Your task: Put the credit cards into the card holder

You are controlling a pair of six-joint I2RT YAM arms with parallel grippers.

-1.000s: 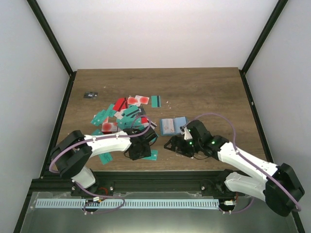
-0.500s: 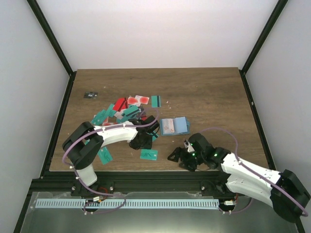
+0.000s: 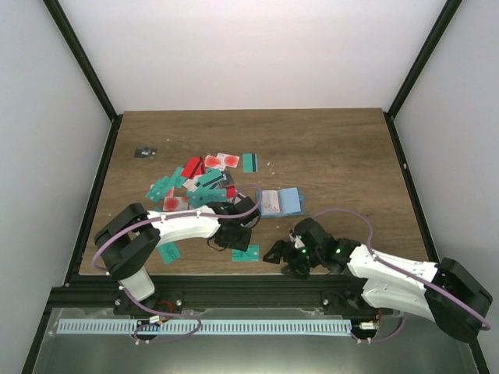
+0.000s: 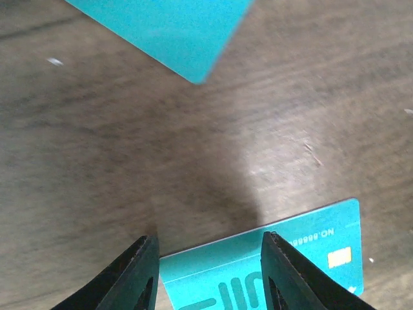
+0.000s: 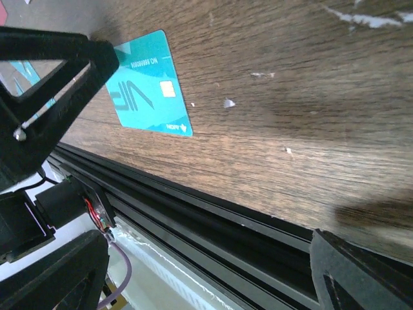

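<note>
A loose teal credit card [image 3: 245, 253] lies flat near the table's front edge. It also shows in the left wrist view [image 4: 271, 265] and the right wrist view [image 5: 148, 84]. My left gripper [image 3: 234, 235] is open and empty just above the card's far edge, with its fingertips [image 4: 147, 248] astride that edge. My right gripper [image 3: 282, 255] is open and empty, just right of the card, over the front edge. The blue card holder [image 3: 279, 202] lies open behind them. Several teal, red and white-pink cards [image 3: 199, 183] lie in a heap at the left.
A black rail [image 5: 213, 213] runs along the table's front edge, under my right gripper. A second teal card [image 4: 168, 32] lies just beyond the left gripper. A small dark object [image 3: 145, 152] sits at the far left. One teal card with a black stripe [image 3: 250, 162] lies behind the heap.
My left gripper has shifted slightly right, over the loose teal card. My right gripper has dropped to the front edge.
</note>
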